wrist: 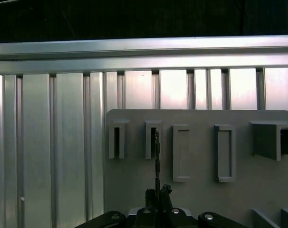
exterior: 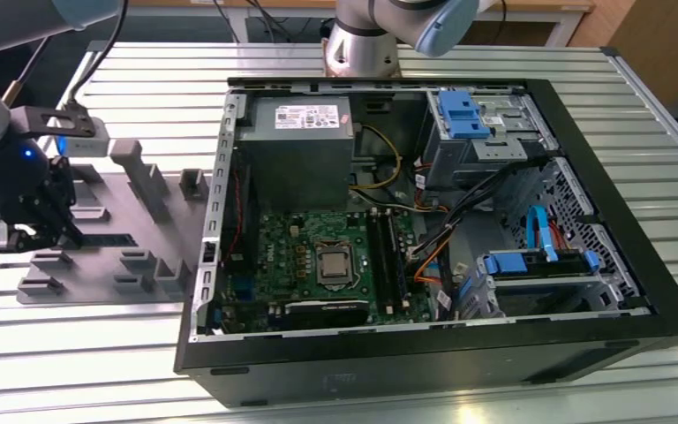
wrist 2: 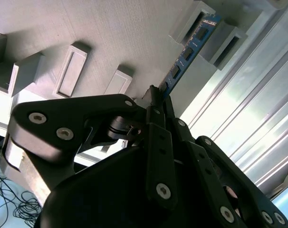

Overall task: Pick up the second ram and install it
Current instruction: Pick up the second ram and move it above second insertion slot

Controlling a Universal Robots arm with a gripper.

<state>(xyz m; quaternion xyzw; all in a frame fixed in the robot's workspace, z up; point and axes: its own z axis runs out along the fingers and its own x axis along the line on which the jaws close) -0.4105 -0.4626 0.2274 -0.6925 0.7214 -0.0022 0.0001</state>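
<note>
While tool clamps its end, second ram stretches lengthwise toward slot in gray tray.

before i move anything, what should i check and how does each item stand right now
1. Gripper shut on the second ram: ok, pinching its near end.
2. Ram clear of the gray tray: ok, its far end is held above an upright block.
3. Ram straight in the grip: ok, edge-on and straight in the first wrist view.
4. Memory slots in the computer case free: cannot tell.
5. Cables clear of those slots: cannot tell, they run close beside them.
</note>
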